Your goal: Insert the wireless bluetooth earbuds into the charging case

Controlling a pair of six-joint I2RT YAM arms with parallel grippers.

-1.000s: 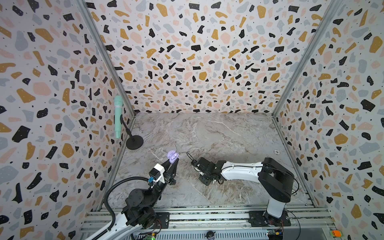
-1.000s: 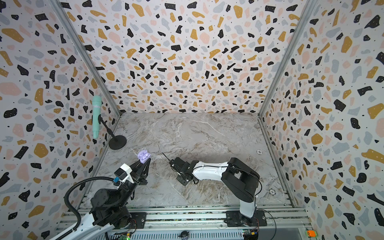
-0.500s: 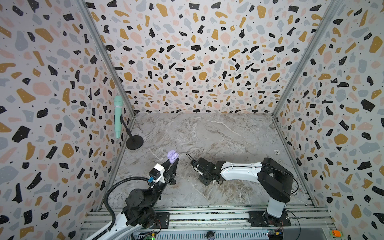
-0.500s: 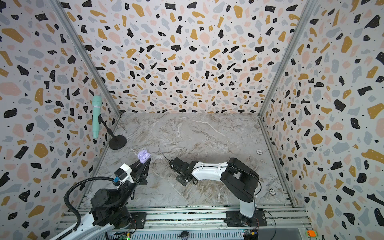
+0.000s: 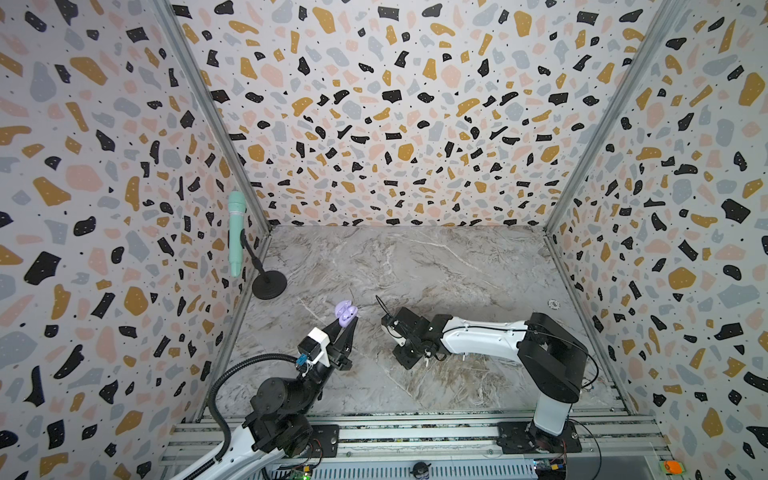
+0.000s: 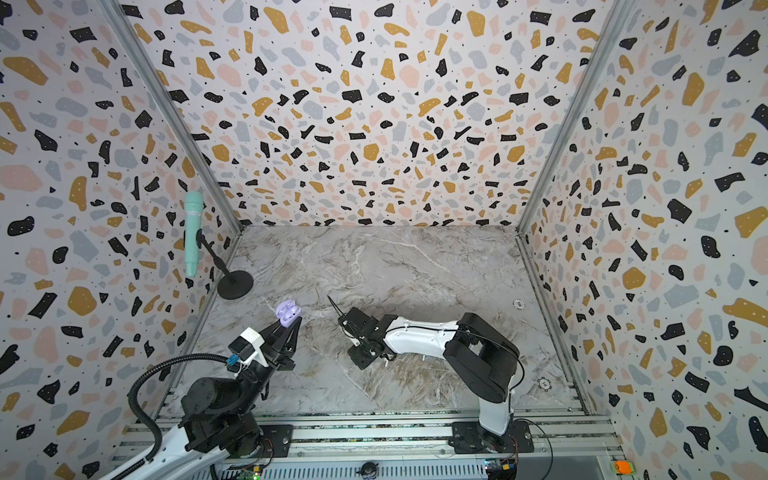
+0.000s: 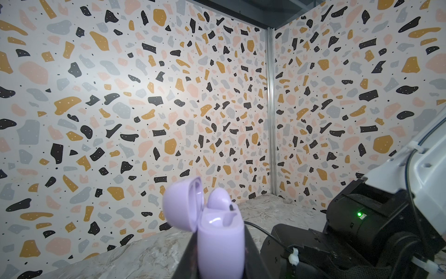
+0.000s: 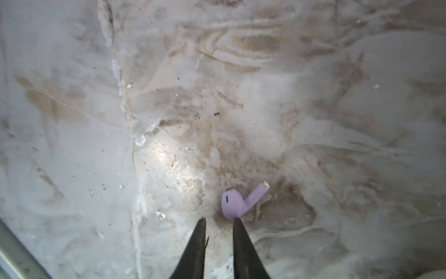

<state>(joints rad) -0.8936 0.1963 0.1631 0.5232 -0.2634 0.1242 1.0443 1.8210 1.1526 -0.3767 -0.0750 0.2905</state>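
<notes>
On marble (image 8: 241,96), one loose earbud (image 8: 235,204) beside spread right hand (image 8: 218,219); left hand (image 5: 347,327) pinches one case (image 5: 345,313), one earbud (image 7: 218,198) seated.

- The fingers of the left gripper (image 7: 220,241) are covering both flanks of the lavender charging case (image 7: 218,232), and the picture's edge is cutting off its base.
- The case is swallowing the stem of the seated earbud (image 7: 218,199); only its bulb is showing.
- The picture's edge is cropping the right gripper (image 8: 219,221) down to two dark tips.
- In both top views the right arm (image 5: 478,336) (image 6: 419,336) is hiding those tips and the loose lavender earbud (image 8: 237,203).
- The edge is cropping a pale shape (image 8: 434,275) beyond telling.
- A tiny white thing (image 5: 427,360) under the right arm is showing too small to name.
- A small round disc (image 5: 553,304) near the worktop (image 5: 415,270) right edge is showing too small to read.
</notes>
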